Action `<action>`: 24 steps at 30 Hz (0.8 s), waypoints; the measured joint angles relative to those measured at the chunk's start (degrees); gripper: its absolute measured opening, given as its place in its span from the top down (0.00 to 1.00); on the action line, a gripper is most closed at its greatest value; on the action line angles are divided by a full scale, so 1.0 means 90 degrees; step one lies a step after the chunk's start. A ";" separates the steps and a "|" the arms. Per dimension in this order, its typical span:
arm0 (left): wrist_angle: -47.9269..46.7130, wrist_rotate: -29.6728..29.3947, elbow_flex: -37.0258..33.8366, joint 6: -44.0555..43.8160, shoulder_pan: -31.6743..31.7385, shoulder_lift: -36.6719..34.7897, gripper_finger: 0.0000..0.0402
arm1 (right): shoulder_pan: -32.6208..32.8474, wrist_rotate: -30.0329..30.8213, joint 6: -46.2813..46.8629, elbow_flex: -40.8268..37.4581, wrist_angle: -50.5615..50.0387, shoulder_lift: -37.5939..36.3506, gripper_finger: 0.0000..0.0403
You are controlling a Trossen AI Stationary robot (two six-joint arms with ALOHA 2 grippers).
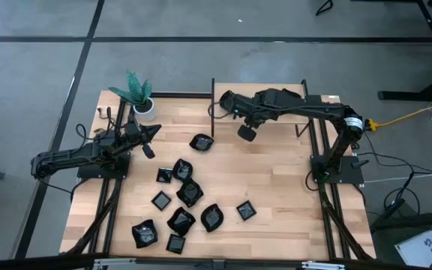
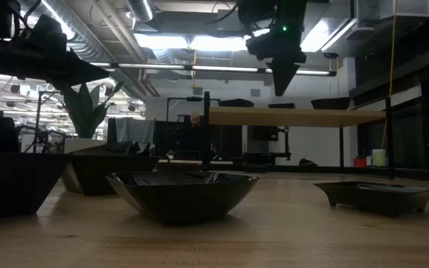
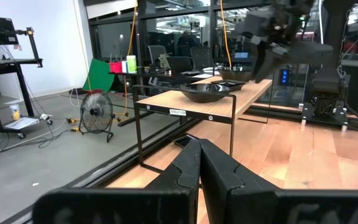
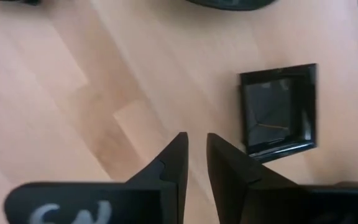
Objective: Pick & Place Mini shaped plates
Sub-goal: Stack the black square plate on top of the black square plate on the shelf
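Note:
Several glossy black mini plates [image 1: 190, 193] lie scattered on the wooden table, one [image 1: 201, 142] apart toward the far side. My right gripper [image 1: 246, 133] hangs high over the raised wooden shelf [image 2: 296, 117], pointing steeply down. Its fingers [image 4: 194, 146] stand a little open with nothing between them. Below it a square plate [image 4: 278, 109] lies flat on the wood, off to one side of the fingertips. More dishes [image 3: 207, 92] rest on the shelf. My left gripper [image 3: 199, 149] is shut and rests level at the table's left [image 1: 147, 139].
A white pot with a green plant [image 1: 137, 94] stands at the far left corner. The shelf's black metal posts [image 1: 212, 97] rise from the far side. Bare wood lies between the plates and the right arm's base [image 1: 336, 169].

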 joint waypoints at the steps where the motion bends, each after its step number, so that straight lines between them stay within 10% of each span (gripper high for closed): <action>1: -0.0002 0.0000 0.0000 0.0000 -0.0002 0.0000 0.99 | 0.0071 0.0000 0.0056 0.0000 -0.0006 0.0000 0.85; 24: -0.0002 0.0000 0.0001 0.0000 -0.0002 -0.0002 0.99 | 0.2413 0.0005 0.1233 0.0000 -0.0163 -0.0002 0.86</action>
